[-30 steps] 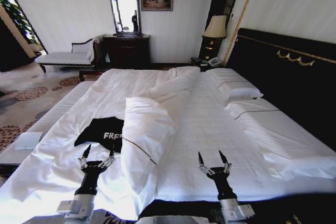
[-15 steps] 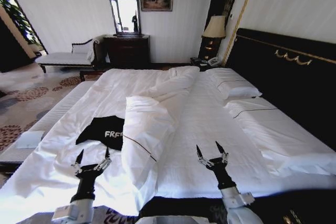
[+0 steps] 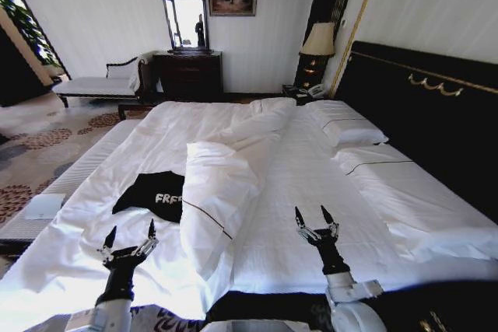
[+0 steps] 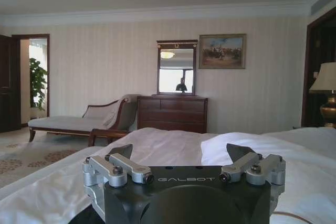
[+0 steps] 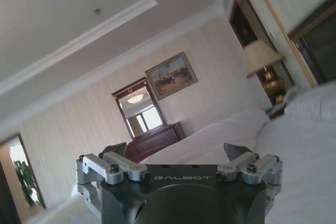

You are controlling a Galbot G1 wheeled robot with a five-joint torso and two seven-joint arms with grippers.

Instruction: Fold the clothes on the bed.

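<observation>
A black T-shirt with white lettering lies crumpled on the left half of the white bed, partly tucked under a turned-back fold of the duvet. Near the bed's foot, just short of the shirt, my left gripper hovers open over the sheet. Its fingers stand apart with nothing between them. My right gripper is open above the bare sheet on the bed's right half, tilted upward, well away from the shirt. Its fingers hold nothing.
White pillows lie against the dark headboard. A bench runs along the bed's left side. Farther back stand a chaise, a dark dresser with mirror and a lamp.
The left gripper has drawn back and to the left, away from the shirt toward the bed's foot. The right gripper has shifted only slightly. Both stay open.
</observation>
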